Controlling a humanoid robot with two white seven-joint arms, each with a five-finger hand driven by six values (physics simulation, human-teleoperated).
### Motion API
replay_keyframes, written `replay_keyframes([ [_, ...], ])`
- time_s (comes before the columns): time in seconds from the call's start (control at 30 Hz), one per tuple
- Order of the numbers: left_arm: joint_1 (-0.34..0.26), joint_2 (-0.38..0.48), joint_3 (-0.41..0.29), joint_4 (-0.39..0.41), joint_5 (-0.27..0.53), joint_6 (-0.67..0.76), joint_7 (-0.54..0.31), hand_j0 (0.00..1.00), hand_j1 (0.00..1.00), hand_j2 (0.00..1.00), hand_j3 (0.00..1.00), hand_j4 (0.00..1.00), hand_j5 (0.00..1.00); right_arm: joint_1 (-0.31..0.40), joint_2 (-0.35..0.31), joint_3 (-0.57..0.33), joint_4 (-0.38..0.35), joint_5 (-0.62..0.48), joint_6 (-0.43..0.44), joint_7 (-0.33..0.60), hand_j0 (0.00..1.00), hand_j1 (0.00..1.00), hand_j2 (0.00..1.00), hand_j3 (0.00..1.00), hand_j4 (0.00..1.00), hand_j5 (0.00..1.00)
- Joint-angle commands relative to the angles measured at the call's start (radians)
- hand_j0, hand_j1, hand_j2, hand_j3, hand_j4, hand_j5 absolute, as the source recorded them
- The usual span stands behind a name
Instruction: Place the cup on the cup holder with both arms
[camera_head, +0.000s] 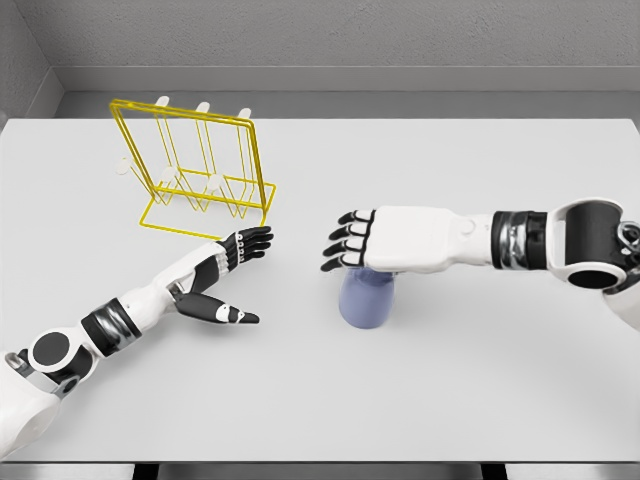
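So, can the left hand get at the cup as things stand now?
Probably yes: bare table lies between the open left hand and the cup, though the right hand covers its top.

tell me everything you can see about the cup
The cup is a plain, matte blue-lavender cup. It stands on the white table right of centre, well apart from the yellow wire cup holder. No handle shows. The right hand lies over its top, hiding the rim, so whether it stands upright or upside down, or is grasped, cannot be told. The left hand is clear of it.
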Motion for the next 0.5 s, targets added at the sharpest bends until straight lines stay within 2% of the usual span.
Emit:
replay_keyframes([
  [0.0,0.0,0.001,0.0,0.001,0.005,0.0,0.0,1.0,1.0,1.0,1.0,1.0,1.0,0.0,-0.006,-0.073,-0.002,-0.017,0.003,-0.006,0.99,0.99,0.99,0.99,0.99,0.99],
  [0.1,-0.002,-0.001,0.0,0.001,0.005,0.0,0.0,1.0,1.0,1.0,1.0,1.0,1.0,0.0,-0.015,-0.151,-0.002,-0.072,0.003,-0.008,1.0,1.0,1.0,1.0,1.0,1.0],
  [0.17,-0.002,-0.001,-0.003,0.002,0.005,0.0,0.0,1.0,1.0,1.0,1.0,1.0,1.0,0.0,-0.058,-0.186,-0.002,-0.142,0.003,-0.008,1.0,1.0,1.0,1.0,1.0,1.0],
  [0.2,-0.02,-0.005,-0.023,0.01,0.005,0.0,0.0,1.0,1.0,1.0,1.0,1.0,1.0,0.005,-0.107,-0.227,0.005,-0.21,0.003,-0.006,1.0,1.0,1.0,1.0,1.0,1.0],
  [0.23,-0.029,-0.025,-0.029,0.027,0.005,0.0,0.0,1.0,1.0,1.0,1.0,1.0,1.0,0.038,-0.112,-0.28,0.023,-0.247,0.003,-0.005,1.0,1.0,1.0,1.0,1.0,1.0],
  [0.33,-0.057,-0.048,-0.059,0.044,0.003,0.002,0.0,1.0,1.0,1.0,1.0,1.0,1.0,0.238,-0.106,-0.511,0.046,-0.268,0.003,-0.005,1.0,1.0,1.0,1.0,1.0,1.0],
  [0.37,-0.069,-0.051,-0.075,0.049,0.001,0.002,0.001,1.0,1.0,1.0,1.0,1.0,1.0,0.274,-0.106,-0.589,0.049,-0.288,0.003,-0.005,1.0,1.0,1.0,1.0,1.0,1.0],
  [0.4,-0.075,-0.06,-0.082,0.049,0.001,0.002,0.001,1.0,1.0,1.0,1.0,1.0,1.0,0.305,-0.106,-0.632,0.055,-0.322,0.003,-0.005,1.0,1.0,1.0,1.0,1.0,1.0],
  [0.47,-0.087,-0.071,-0.092,0.053,0.001,0.002,0.001,1.0,1.0,1.0,1.0,1.0,1.0,0.325,-0.101,-0.643,0.095,-0.366,0.003,-0.005,1.0,1.0,1.0,1.0,1.0,1.0],
])
